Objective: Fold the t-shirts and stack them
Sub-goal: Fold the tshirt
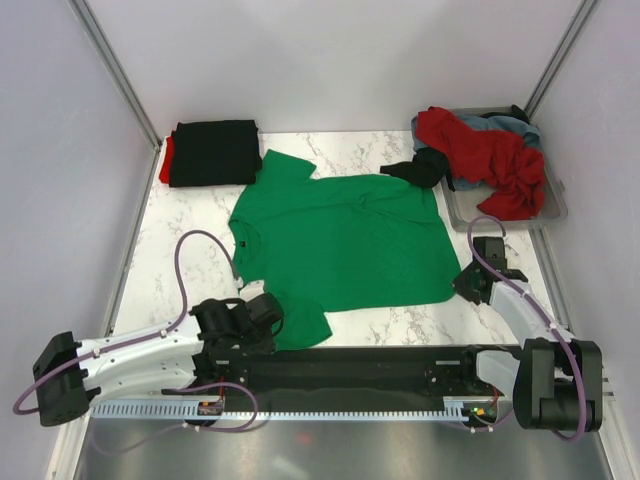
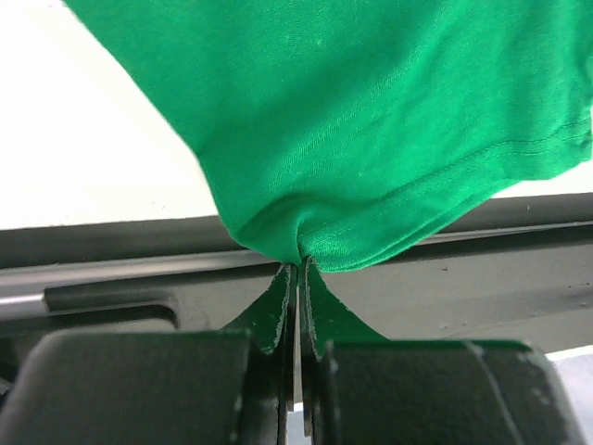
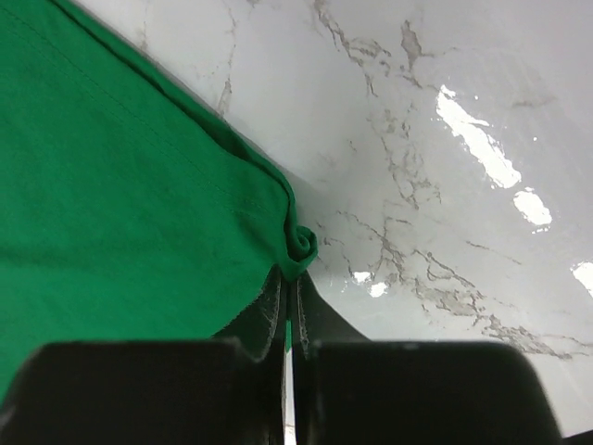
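Observation:
A bright green t-shirt (image 1: 345, 240) lies spread flat in the middle of the marble table. My left gripper (image 1: 268, 310) is shut on its near sleeve (image 2: 371, 139), the cloth bunching right at the fingertips. At the shirt's near right hem corner (image 3: 298, 243) my right gripper (image 1: 468, 282) is shut, and the corner is curled between the pads. A folded black t-shirt (image 1: 214, 152) lies on a red one (image 1: 165, 160) at the back left. A crumpled red t-shirt (image 1: 490, 155), a black one (image 1: 425, 167) and a grey-blue one (image 1: 500, 125) are heaped at the back right.
The grey plastic tray (image 1: 555, 205) holds the heap at the back right corner. White walls with metal posts close in the table on three sides. The black rail of the arm bases (image 1: 380, 370) runs along the near edge.

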Robot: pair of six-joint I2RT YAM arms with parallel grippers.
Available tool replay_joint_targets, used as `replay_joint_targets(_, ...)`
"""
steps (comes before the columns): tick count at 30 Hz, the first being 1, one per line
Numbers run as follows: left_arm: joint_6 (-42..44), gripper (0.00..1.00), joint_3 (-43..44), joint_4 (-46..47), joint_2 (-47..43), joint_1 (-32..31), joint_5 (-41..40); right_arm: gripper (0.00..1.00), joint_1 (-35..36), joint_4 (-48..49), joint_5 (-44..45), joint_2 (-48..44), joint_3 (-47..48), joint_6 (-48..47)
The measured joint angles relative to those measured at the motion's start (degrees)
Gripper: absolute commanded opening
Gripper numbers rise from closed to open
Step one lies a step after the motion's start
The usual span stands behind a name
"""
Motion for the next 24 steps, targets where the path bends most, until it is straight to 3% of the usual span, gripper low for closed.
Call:
replay_joint_targets(4,0.0,0.02,2.8,-3.0,-1.2,0.1,-1.0,0.0,0.0,-2.8,-1.6,-3.6,0.0,0.2)
replay_joint_targets(17,0.9,0.02,23.4,-21.5,-8.3,0.9,-9.9,0.0,0.0,-22.4,-10.0,-23.4,2.7,0.6)
replay_joint_targets(24,2.2,0.02,33.0,-28.7,-7.6,1.0,-12.2,0.0,0.0,-29.5,-13.1,-26.5,5.8,0.6)
